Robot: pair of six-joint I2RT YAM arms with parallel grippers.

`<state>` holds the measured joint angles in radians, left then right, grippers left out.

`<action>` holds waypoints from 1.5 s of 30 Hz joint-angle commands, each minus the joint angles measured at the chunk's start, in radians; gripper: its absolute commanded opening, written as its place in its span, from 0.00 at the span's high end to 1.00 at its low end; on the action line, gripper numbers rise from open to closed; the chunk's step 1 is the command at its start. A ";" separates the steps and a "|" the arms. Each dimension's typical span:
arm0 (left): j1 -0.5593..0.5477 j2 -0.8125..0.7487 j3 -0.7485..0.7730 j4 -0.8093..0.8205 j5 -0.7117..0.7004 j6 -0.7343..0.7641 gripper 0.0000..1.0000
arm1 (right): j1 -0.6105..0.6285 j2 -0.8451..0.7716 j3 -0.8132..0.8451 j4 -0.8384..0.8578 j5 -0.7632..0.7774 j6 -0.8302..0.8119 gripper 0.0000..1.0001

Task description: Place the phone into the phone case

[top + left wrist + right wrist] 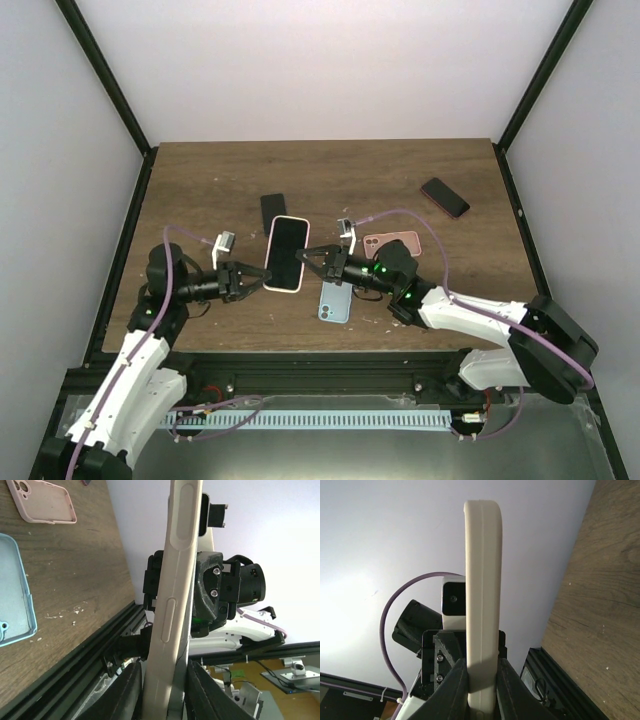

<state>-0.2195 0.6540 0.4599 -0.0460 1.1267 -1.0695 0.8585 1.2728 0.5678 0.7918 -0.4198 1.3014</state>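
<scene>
Phone (287, 252), black screen up, sits in a cream case (482, 580) and is held in the air just left of the blue case (334, 302), which lies on the tabletop (200, 180). Right jaws are closed on the cream case's right long edge, pinching front and back; left jaws flank the opposite edge, but I cannot tell if they clamp it. Judged handling: a stiff slab of moderate weight with a smooth, fragile glass face and a softer, grippier shell, best held across its thickness at mid-length of the long edges.
</scene>
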 commanded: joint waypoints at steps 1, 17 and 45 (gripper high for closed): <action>0.001 0.015 0.012 -0.064 0.017 0.076 0.79 | -0.004 0.001 0.049 0.074 0.031 0.002 0.90; 0.001 0.107 0.145 -0.436 -0.131 0.362 0.89 | -0.004 0.033 0.062 -0.005 0.014 -0.006 0.90; 0.002 0.020 0.423 -0.788 -0.682 0.641 0.00 | 0.030 0.445 0.211 -0.219 -0.046 -0.103 0.89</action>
<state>-0.2211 0.6907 0.8658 -0.7876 0.5209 -0.4843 0.8684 1.6745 0.6933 0.4587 -0.4316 1.1934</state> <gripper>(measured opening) 0.999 0.120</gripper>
